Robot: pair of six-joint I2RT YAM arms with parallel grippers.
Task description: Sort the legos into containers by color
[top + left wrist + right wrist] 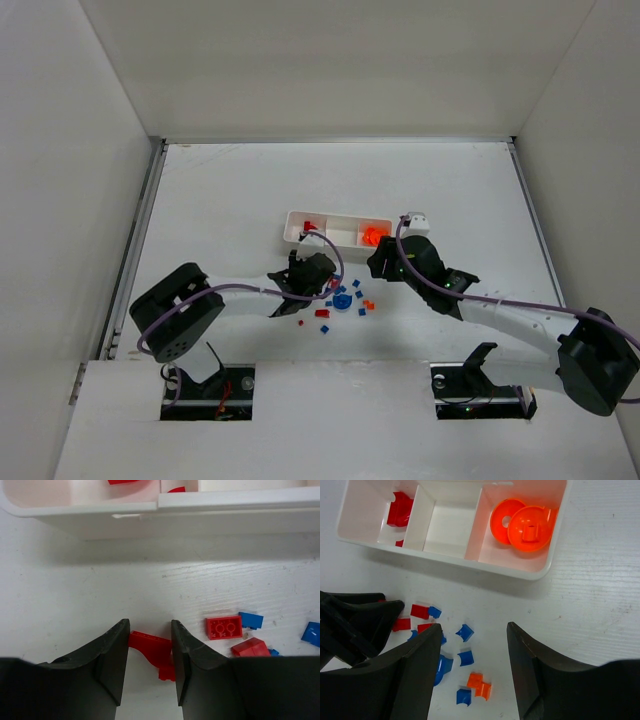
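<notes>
The white tray (290, 228) has three compartments. In the right wrist view its left compartment holds a red piece (400, 510), the middle one is bare, and the right one holds orange round pieces (522, 525). My left gripper (150, 652) is low on the table just before the tray wall (175, 520), its jaws closed against the two ends of a red arched lego (152, 647). My right gripper (475, 645) is open and empty, hovering over blue bricks (465, 631) and an orange brick (481, 684). From above, the left gripper (322, 283) and right gripper (380, 262) flank the loose pile (345, 300).
A red brick (224, 627), another red piece (250, 647) and blue bricks (250, 620) lie right of my left fingers. A larger blue rounded piece (442, 667) sits under my right gripper's left finger. The left arm's fingers (355, 620) show at the right wrist view's left edge.
</notes>
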